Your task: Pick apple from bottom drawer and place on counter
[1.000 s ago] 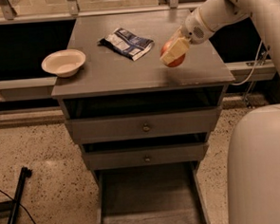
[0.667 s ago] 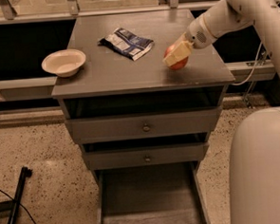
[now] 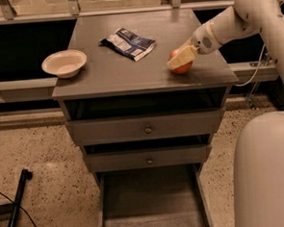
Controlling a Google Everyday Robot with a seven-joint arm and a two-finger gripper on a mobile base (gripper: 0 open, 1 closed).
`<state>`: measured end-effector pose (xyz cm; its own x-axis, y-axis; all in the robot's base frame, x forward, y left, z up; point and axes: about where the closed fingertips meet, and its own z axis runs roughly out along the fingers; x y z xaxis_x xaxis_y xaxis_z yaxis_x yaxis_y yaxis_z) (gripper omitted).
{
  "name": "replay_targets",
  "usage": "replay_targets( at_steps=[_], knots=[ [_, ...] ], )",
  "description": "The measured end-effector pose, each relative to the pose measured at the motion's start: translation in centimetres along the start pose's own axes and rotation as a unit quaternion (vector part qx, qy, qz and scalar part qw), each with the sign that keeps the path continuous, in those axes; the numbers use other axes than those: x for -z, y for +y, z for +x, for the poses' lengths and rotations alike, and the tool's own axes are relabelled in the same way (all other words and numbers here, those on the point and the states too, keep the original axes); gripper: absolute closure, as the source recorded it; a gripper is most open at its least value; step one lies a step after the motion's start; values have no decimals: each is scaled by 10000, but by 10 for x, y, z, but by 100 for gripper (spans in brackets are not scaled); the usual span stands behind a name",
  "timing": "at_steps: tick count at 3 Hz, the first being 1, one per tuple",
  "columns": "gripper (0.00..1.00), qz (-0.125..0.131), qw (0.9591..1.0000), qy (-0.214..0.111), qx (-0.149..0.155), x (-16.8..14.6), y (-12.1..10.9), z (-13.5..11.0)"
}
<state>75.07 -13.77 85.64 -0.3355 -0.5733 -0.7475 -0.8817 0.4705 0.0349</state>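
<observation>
End effector (image 3: 179,61) touches round red apple (image 3: 183,69) on smooth grey counter (image 3: 125,75).

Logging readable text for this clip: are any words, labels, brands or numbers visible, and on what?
On the snack packet lying on the counter: blue and white print, too blurred to read.
On the bowl, apple and drawer fronts: no text.
On the gripper, at the apple on the counter's right side, and the arm: no markings readable.
</observation>
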Motion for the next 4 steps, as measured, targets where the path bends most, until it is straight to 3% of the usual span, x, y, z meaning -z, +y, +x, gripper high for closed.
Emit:
replay_targets(
  at_steps=[2, 3, 4],
  knots=[
    [5, 0, 10000, 0, 0, 0, 0, 0],
    [0, -1, 10000, 0, 0, 0, 0, 0],
    [0, -86, 9992, -123, 359, 14, 6, -11]
  ],
)
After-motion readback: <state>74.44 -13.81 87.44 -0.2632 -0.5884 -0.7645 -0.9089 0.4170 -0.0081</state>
